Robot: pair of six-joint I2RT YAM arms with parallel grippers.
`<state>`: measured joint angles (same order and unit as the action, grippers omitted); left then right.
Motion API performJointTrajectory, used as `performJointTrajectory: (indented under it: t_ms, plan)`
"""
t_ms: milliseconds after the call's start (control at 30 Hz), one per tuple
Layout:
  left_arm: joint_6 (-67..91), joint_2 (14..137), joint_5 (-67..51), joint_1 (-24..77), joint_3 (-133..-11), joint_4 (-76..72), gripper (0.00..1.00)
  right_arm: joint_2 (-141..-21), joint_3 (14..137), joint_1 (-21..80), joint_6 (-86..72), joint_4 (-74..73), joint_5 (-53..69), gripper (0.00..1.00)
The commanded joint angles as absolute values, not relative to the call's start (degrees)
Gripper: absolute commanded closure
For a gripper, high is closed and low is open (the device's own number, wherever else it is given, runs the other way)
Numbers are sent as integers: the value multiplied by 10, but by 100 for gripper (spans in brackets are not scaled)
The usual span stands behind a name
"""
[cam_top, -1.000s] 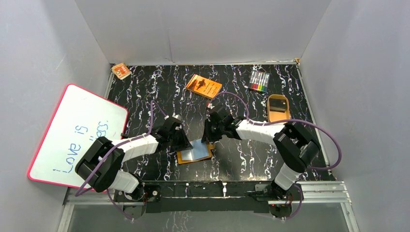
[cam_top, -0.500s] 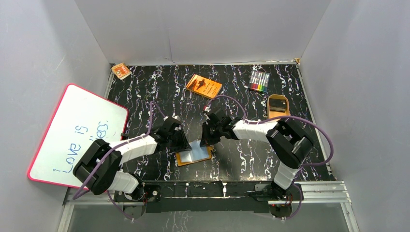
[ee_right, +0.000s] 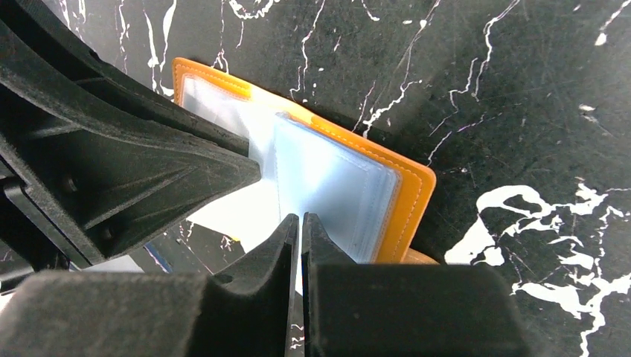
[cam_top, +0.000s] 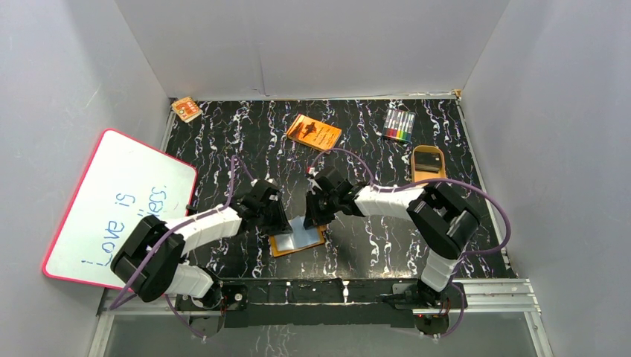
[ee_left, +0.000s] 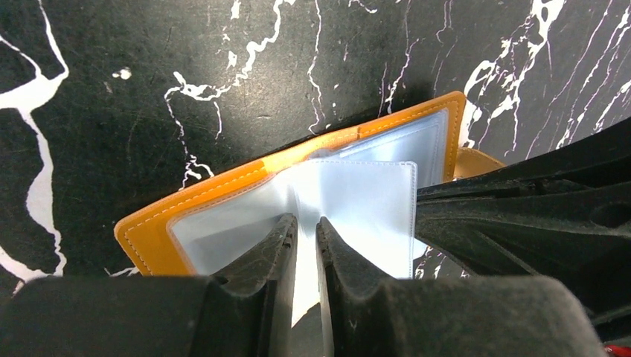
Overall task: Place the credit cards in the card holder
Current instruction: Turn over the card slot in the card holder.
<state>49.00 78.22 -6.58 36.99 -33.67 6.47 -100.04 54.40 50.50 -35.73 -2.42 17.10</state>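
The card holder (cam_top: pixel 298 235) is lying open on the counter (cam_top: pixel 387 245), well to the near side of the orange book (cam_top: pixel 314 132). The left end effector (ee_left: pixel 306 220) is sitting a slit apart around a pale pocket leaf; gripping or not, I cannot tell. The right end effector (ee_right: pixel 299 217) is pinching almost together on a pocket leaf.

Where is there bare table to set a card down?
Bare: far left, between the small orange pack and the orange book; far middle, between that book and the markers. Crowded: the card holder, with the left gripper and right gripper at it.
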Motion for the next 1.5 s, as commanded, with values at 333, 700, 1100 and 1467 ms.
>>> performJointTrajectory:
  t_ms: [333,700,1100,1467]
  plan:
    - [500,676,-29,373,-356,157,55,-983,586,540,-356,-20,168,79]
    - [534,564,31,372,-356,214,51,-1018,629,580,-364,-18,170,78]
    - [577,522,19,372,-308,173,52,-1074,627,589,-409,-9,150,78]
    - [579,652,11,373,-263,98,60,-1026,553,589,-454,-10,76,77]
